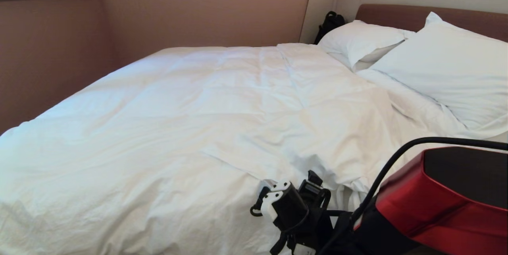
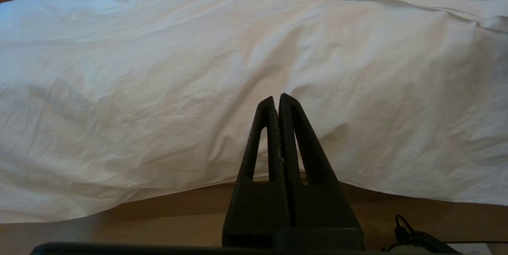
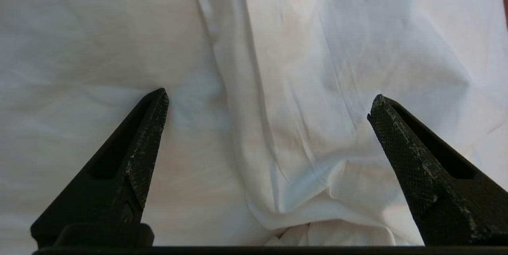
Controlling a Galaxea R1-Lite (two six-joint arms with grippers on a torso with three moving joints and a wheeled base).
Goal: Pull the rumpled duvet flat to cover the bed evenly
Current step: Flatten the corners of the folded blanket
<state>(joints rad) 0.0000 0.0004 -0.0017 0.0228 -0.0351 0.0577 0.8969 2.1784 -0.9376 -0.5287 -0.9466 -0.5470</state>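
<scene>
step: grab near edge | duvet (image 1: 222, 100) across bed (image 1: 397, 17), rumpled lower centre | right gripper (image 3: 268, 104) fingers spread wide over fold; I'd drop onto ridge, pinch | left gripper (image 2: 278, 100) closed, empty

Bed (image 1: 428, 19) carries duvet (image 1: 206, 104) and two pillows (image 1: 444, 68).

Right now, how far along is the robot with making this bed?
Mostly done: the duvet spreads across most of the bed, short of the pillows. In hand: the right gripper, open, hovers at a bunched fold at the near edge. Left: pulling that fold and remaining creases flat. The left gripper is shut, idle beside the bed.
</scene>
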